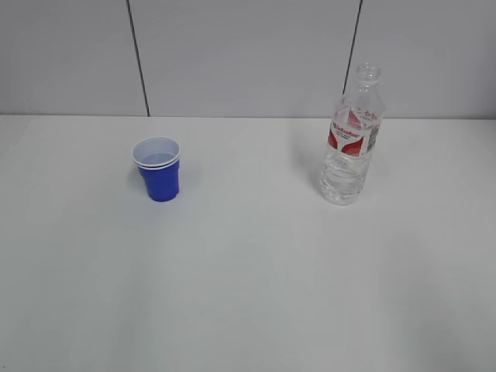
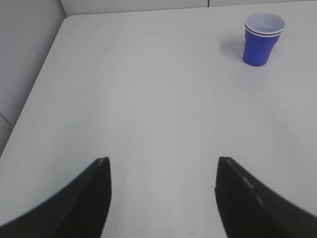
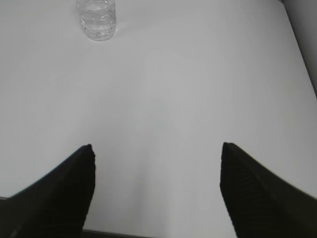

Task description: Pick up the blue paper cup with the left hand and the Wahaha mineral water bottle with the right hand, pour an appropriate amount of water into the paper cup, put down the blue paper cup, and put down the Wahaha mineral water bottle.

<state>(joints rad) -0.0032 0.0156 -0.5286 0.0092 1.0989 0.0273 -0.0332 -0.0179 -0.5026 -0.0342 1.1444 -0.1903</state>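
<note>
- The white table [image 1: 248,294] runs back to a grey panelled wall [image 1: 248,54]; in the exterior view its far edge meets the wall just behind the bottle's shoulder height.
- In the left wrist view the table's left edge slants up to a rounded far corner, with a grey wall beyond it; in the right wrist view the table's right edge cuts diagonally down the upper right corner.
- The blue paper cup [image 1: 159,172] stands upright on the left half of the table, well apart from the Wahaha mineral water bottle [image 1: 351,139], which stands upright on the right half. Bare tabletop lies between them and across the whole near half.
- The cup shows a doubled white rim, like two cups nested; its inside is white.
- The bottle has no cap on its neck. Its label band is red and white with some lettering, too small to read. Water fills the ribbed lower part.
- The left hand [image 2: 161,166] hangs well above the near table, jaws spread wide, nothing between them; the cup [image 2: 261,39] sits far ahead and to its right.
- The right hand [image 3: 156,148] is posed likewise, jaws wide apart and empty, with only the bottle's base [image 3: 98,20] showing far ahead, to its left.
- Neither arm appears in the exterior view.
</note>
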